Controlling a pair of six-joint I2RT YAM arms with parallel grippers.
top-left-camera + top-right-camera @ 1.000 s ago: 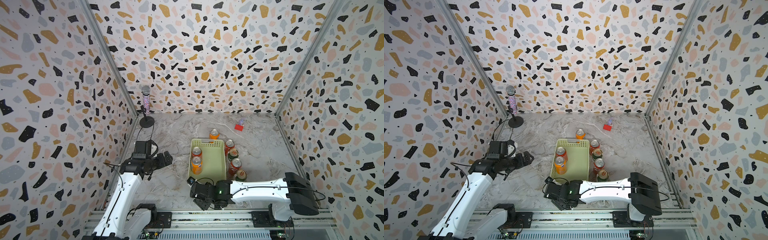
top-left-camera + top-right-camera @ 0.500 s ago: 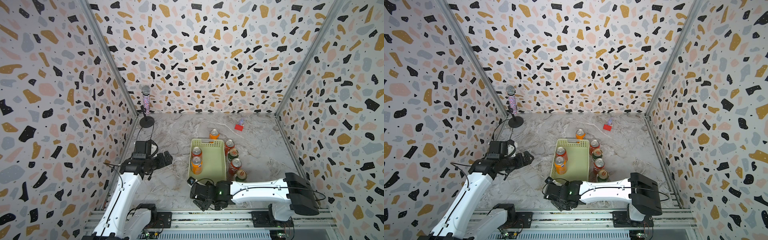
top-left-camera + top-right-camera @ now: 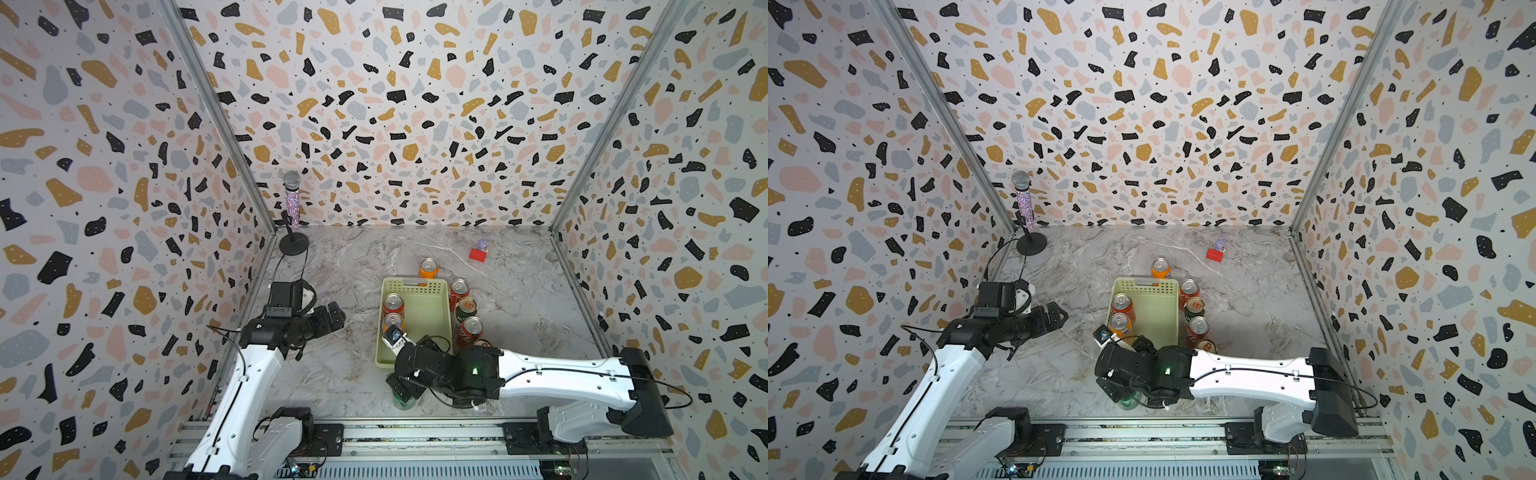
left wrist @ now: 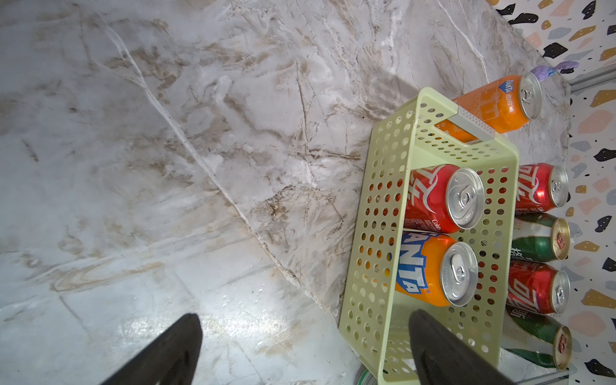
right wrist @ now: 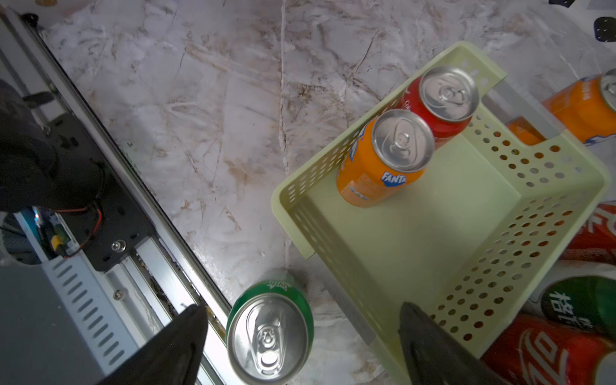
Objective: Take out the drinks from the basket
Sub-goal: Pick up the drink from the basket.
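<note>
The pale green basket holds two drinks along its left side, a red can and an orange can. A bright green can stands upright on the marble in front of the basket, near the front rail. My right gripper hangs open just above it, its fingers apart from the can. In the top views the wrist hides most of this can. My left gripper hovers open and empty left of the basket. Several more cans stand outside: an orange can behind, and red and dark green along the right side.
A microphone on a round stand stands in the back left corner. A small red block with a purple figure lies at the back right. The metal front rail runs close in front of the bright green can.
The right gripper has gone from shut to open around the bright green can, which stays standing on the table. The left arm has not moved.
</note>
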